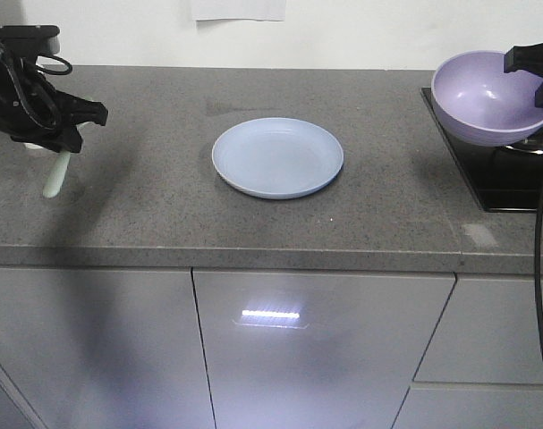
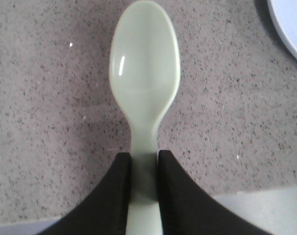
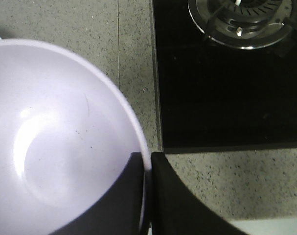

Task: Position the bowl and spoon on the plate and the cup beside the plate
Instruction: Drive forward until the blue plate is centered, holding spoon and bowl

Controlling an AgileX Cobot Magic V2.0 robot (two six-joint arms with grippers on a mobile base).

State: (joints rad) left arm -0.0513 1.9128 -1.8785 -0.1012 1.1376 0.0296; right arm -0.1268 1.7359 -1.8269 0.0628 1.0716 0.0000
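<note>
While the left gripper (image 1: 72, 134) is clamping the flat handle of the spoon (image 2: 144, 83), its pale mint-green handle end is pointing down over the left end of the grey counter (image 1: 164, 210). Whether the tip is touching stone, I cannot tell.

The right gripper (image 3: 147, 159) is pinching the rim of the bowl (image 1: 484, 100) between closed jaws. The bowl, smooth lavender and deep, is hanging tilted with its open side facing the front. It is sitting over the seam where counter is meeting the black hob (image 3: 226, 98).

The plate (image 1: 277, 157), pale blue and shallow with faint rings, is lying flat mid-counter with nothing on it. It is lying well apart from both arms. Bare speckled stone is showing on every side of it, with wider room on the left than toward the hob. The counter's front edge is running near the plate's front rim.
</note>
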